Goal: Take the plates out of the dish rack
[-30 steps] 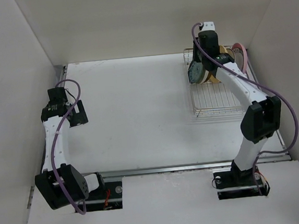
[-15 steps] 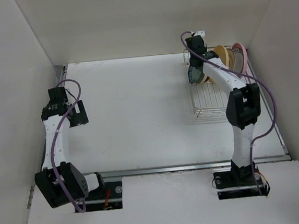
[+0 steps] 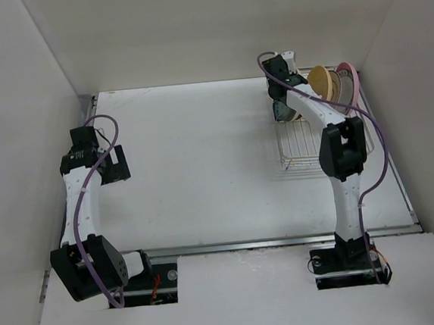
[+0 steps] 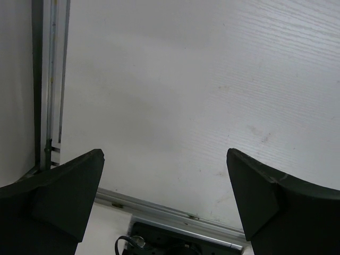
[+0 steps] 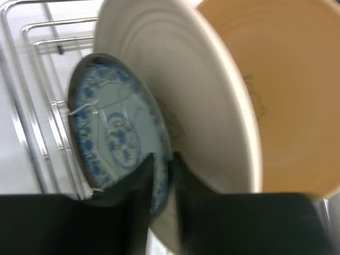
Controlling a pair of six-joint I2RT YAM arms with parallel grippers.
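**Item:** small blue patterned plate [image 5: 114,133], upright in the dish rack [image 3: 303,151], first of the row, just beside the cream plate [image 5: 191,101], with the tan plate [image 5: 276,79] behind.

**Right gripper** [image 5: 163,159]: jaws narrow, 1 finger on each side of the blue rim. Firm pinch not confirmable, as the view is blurred.

**Left gripper** [image 4: 164,156]: jaws wide, holding nothing, over the table [image 4: 186,79].

**Risks:**
- A shallow rim hold could let the plate swing or slip on lifting.
- The inner finger may nudge the cream plate.
- The rim may catch a slot wire.
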